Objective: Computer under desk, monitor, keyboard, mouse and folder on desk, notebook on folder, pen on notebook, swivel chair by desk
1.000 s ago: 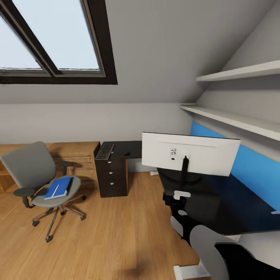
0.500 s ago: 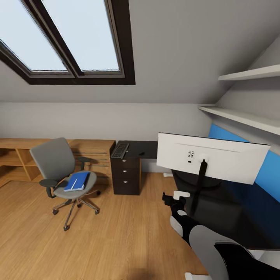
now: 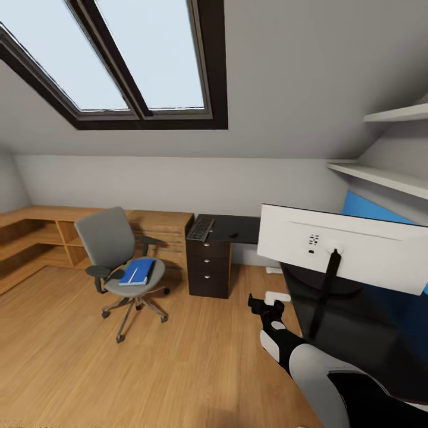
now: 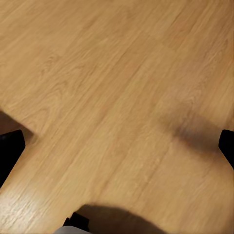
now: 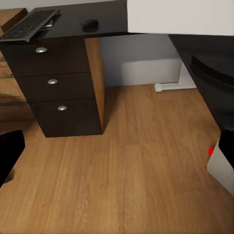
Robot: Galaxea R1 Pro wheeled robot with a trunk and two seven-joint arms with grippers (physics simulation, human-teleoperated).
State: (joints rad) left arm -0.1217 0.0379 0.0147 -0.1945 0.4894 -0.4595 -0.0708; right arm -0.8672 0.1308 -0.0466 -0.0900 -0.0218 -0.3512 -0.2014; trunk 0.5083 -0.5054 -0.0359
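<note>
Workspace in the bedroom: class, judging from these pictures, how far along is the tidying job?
Done: the monitor stands on the desk; the keyboard and mouse lie on its far end, away from the monitor. In hand: nothing; the right gripper hangs over the floor, its jaws apparently open. Left: the blue folder sits on the swivel chair, which stands apart from the desk.

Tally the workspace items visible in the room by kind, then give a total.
White-backed monitor: 1
Black keyboard: 1
Black mouse: 1
Grey swivel chair: 1
Blue folder on the chair seat: 1
Total: 5
</note>
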